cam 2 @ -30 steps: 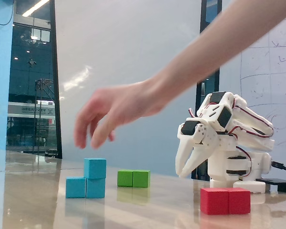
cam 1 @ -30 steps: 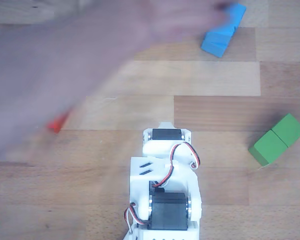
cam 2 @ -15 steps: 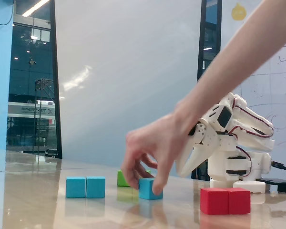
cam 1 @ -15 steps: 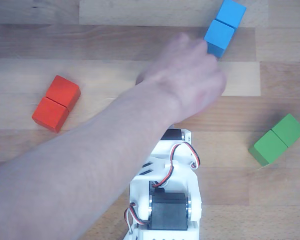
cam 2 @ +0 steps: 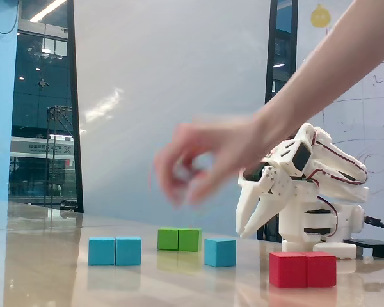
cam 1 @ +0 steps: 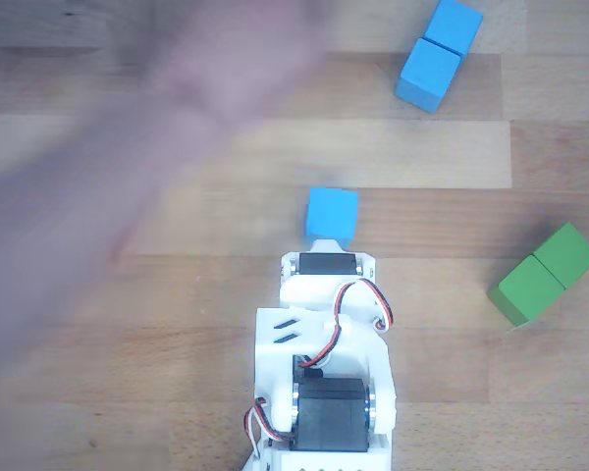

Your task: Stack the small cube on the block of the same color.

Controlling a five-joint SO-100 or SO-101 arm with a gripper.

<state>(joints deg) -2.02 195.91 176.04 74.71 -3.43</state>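
Note:
The small cube (cam 1: 331,214) is bright blue and rests on the wooden table just ahead of the folded white arm (cam 1: 324,363); the fixed view shows the small cube (cam 2: 219,252) standing alone. The blue oblong block (cam 1: 439,54) lies at the far right of the other view and at the left of the fixed view (cam 2: 115,251), nothing on top. My gripper (cam 2: 245,234) points down above the table, to the right of the cube, fingers close together and holding nothing. In the other view the gripper is hidden under the arm.
A person's blurred hand and forearm (cam 2: 205,160) hover above the cubes and cover the upper left of the other view (cam 1: 128,177). A green oblong block (cam 1: 544,273) lies to the right, also (cam 2: 179,239). A red oblong block (cam 2: 303,269) sits before the arm's base.
The hand took the small cube off the blue block, set it down in front of the arm, let go and is now pulling up and away. The arm has not moved.

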